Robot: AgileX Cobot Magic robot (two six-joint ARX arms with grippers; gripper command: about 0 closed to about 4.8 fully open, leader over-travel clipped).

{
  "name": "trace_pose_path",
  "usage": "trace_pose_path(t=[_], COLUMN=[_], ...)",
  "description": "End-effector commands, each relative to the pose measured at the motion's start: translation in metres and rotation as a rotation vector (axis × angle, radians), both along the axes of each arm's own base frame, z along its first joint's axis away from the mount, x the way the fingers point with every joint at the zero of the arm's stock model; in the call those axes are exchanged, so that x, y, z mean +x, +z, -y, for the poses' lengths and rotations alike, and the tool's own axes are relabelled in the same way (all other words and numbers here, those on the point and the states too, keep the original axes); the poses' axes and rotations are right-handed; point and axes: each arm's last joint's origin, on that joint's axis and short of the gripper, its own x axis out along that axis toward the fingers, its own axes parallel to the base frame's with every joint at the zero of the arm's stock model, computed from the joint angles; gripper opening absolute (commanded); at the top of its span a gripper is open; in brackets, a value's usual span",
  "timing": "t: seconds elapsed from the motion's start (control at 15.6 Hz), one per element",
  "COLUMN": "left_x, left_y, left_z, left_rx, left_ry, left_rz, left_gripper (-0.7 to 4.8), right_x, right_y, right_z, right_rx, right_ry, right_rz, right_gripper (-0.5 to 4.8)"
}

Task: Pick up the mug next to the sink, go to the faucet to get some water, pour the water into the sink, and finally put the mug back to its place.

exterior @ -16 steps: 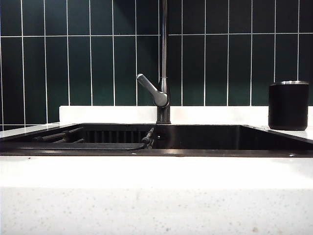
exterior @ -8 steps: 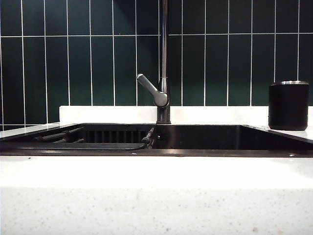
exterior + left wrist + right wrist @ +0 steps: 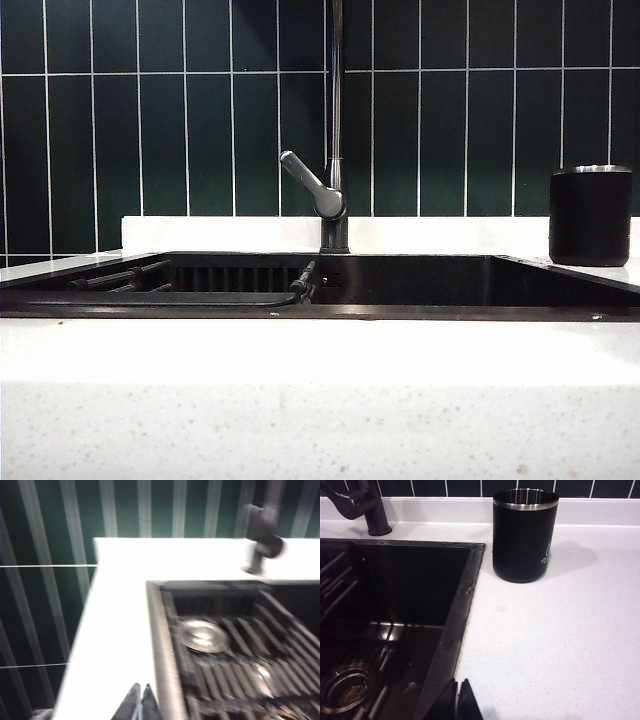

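Note:
The matte black mug (image 3: 590, 215) (image 3: 525, 534) with a silvery rim stands upright on the white counter to the right of the sink (image 3: 420, 285) (image 3: 465, 600). The faucet (image 3: 335, 120) rises behind the basin's middle, its grey lever (image 3: 312, 185) angled to the left; its base also shows in both wrist views (image 3: 372, 510) (image 3: 262, 535). My right gripper (image 3: 458, 682) is shut and empty, hovering over the sink's right rim, well short of the mug. My left gripper (image 3: 141, 687) is shut and empty above the counter beside the sink's left rim (image 3: 160, 645). Neither gripper shows in the exterior view.
A slatted rack (image 3: 235, 655) with a round metal drain cover (image 3: 204, 635) lies in the left half of the basin. A drain (image 3: 345, 687) sits in the right half. Dark green tiles (image 3: 180, 130) back the white counter (image 3: 320, 400).

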Motion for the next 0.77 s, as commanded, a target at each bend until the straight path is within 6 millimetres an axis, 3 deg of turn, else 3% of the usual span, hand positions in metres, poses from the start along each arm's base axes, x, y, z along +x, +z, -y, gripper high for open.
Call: trace_pose_path(t=[0.06,0.77], left_x=[0.0002,0.0005], left_y=[0.0028,0.0018], left_z=[-0.0046,-0.0083], left_rx=[-0.003,-0.001], left_ry=[0.035,0.062], left_rz=[0.020,0.010], left_gripper=[-0.06,-0.05], right_x=[-0.0005,-0.0005], right_y=[0.0028,0.0028], right_z=[0.0000,0.0000], right_rx=[0.006,0.006], right_ry=[0.001,0.001], right_rz=[0.018,0.018], right_gripper=[0.18,0.18])
